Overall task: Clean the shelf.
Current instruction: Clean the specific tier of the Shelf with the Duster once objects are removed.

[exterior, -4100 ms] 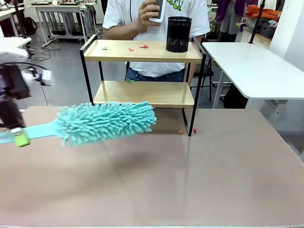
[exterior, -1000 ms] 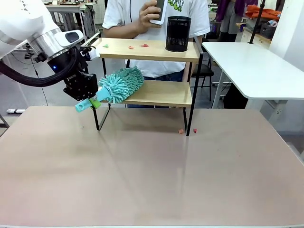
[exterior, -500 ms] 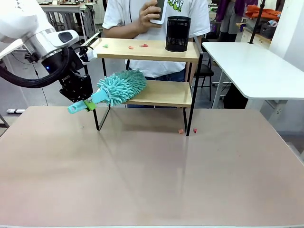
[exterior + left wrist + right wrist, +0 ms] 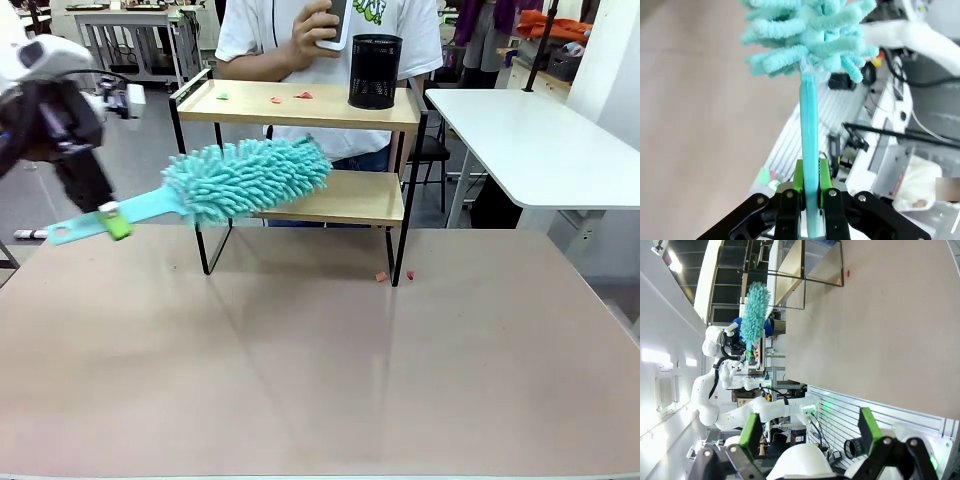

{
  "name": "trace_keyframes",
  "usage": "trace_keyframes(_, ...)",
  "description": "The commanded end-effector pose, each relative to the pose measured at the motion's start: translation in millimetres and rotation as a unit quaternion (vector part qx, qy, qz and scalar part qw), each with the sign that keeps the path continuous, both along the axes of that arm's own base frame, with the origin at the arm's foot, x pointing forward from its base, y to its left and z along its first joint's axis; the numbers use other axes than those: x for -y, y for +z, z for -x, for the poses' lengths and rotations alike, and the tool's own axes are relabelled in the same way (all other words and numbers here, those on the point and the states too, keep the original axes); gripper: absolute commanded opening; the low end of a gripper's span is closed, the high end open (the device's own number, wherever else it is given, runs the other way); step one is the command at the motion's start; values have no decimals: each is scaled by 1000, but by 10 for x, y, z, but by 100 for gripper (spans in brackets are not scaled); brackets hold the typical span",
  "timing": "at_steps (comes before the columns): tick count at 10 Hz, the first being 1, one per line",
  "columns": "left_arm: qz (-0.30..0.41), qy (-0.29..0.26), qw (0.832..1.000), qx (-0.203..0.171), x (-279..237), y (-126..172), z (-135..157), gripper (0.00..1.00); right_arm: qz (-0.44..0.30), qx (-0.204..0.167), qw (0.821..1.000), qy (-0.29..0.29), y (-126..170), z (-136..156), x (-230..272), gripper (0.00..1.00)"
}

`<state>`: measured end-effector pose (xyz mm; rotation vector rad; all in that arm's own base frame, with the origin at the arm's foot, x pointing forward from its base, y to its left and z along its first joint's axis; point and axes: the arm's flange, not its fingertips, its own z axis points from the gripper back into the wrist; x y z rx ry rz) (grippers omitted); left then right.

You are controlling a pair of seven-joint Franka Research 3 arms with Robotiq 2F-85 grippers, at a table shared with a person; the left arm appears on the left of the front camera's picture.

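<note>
- At the left, above the surface [image 4: 320, 380]: left pincer [image 4: 112, 222] clamped on the flat handle of a turquoise duster [image 4: 245, 180]
- Fluffy head out to the right, across the left front of the shelf [image 4: 330, 198], at a height between its two boards; contact with the wood impossible to tell
- Shelf at the far middle of the surface, just before a person; black mesh cup [image 4: 376, 72] at the right end of the top board, small scraps [image 4: 303, 97] left of it
- Right pincer [image 4: 810, 427] with fingers apart, nothing between them
</note>
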<state>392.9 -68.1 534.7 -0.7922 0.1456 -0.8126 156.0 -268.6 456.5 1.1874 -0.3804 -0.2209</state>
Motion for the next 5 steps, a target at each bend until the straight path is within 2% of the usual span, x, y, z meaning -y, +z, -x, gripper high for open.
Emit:
trace_keyframes(1, 10, -65, 998, -5, -327, -34, 210, 13, -3, 17, 1000, 2, 18, -7, -2, 100)
trace_keyframes(3, 15, -135, 991, -22, -653, -46, 382, 13, -3, 17, 1000, 2, 18, -7, -2, 100)
trace_keyframes(5, 56, -201, 978, -27, -1095, -78, 496, 13, -3, 17, 1000, 2, 18, -7, -2, 100)
